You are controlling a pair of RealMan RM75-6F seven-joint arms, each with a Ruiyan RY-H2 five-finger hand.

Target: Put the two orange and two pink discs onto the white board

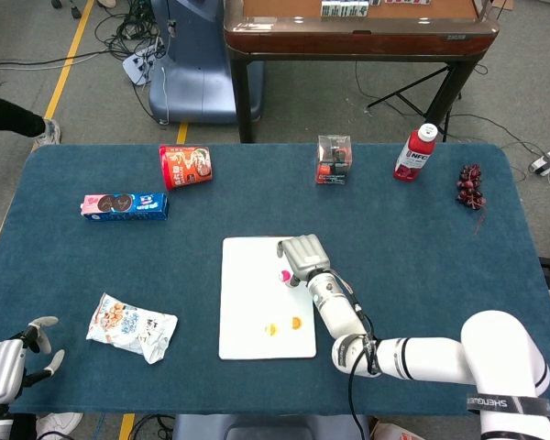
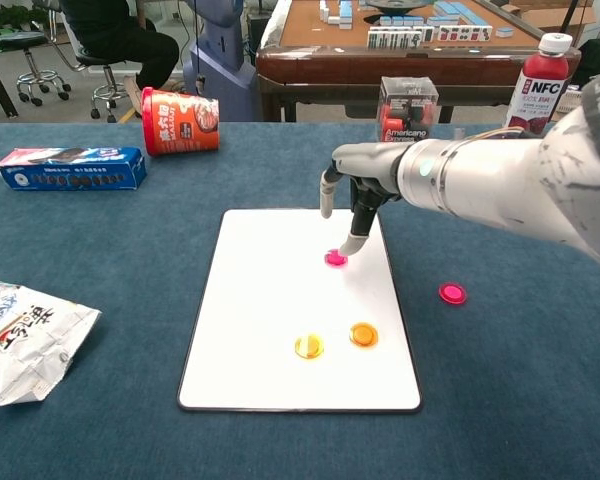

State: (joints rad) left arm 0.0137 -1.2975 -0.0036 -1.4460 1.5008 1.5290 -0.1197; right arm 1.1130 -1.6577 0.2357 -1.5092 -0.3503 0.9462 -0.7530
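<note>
The white board (image 2: 270, 330) lies mid-table, also seen from the head view (image 1: 252, 284). Two orange discs (image 2: 309, 347) (image 2: 363, 334) lie on its near part. One pink disc (image 2: 335, 258) lies flat on the board's upper right area; the head view shows this pink disc (image 1: 285, 275) too. The other pink disc (image 2: 452, 293) lies on the blue cloth to the right of the board. My right hand (image 2: 358, 185) hovers over the board with its fingers apart and one fingertip (image 2: 352, 243) just beside the pink disc, holding nothing. My left hand (image 1: 9, 367) rests open at the table's near left corner.
A snack bag (image 2: 20, 340) lies near left. A blue cookie box (image 2: 70, 167) and a tipped red cup (image 2: 180, 120) sit at the far left. An Americano box (image 2: 408, 108), a red bottle (image 2: 540, 72) and dark grapes (image 1: 470, 186) stand along the far right.
</note>
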